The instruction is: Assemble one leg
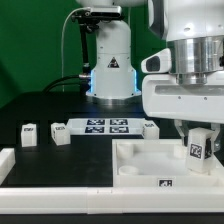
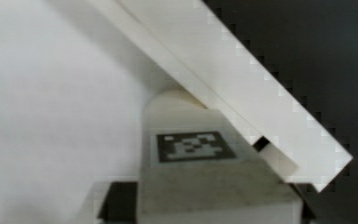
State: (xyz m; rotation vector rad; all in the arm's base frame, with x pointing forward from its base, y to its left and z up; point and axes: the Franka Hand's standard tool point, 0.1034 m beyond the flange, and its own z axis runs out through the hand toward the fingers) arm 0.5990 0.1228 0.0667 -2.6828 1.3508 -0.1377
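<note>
My gripper [image 1: 196,136] is shut on one leg [image 1: 197,150], a small white blocky peg with a black-and-white tag facing the exterior camera. I hold it upright over the large white square tray [image 1: 140,166], near the tray's corner at the exterior view's right. In the wrist view the leg [image 2: 194,140] fills the gap in my gripper [image 2: 218,205], with dark fingers [image 2: 123,203] on both sides. Its far end lies close to the tray's raised rim [image 2: 229,80]. I cannot tell whether the leg touches the tray.
The marker board [image 1: 108,126] lies behind the tray. Two loose legs [image 1: 29,133] [image 1: 60,133] stand at the exterior view's left, and a third [image 1: 150,127] stands by the board's right end. A white L-shaped rail [image 1: 10,163] borders the left front. The arm's base [image 1: 110,60] stands at the back.
</note>
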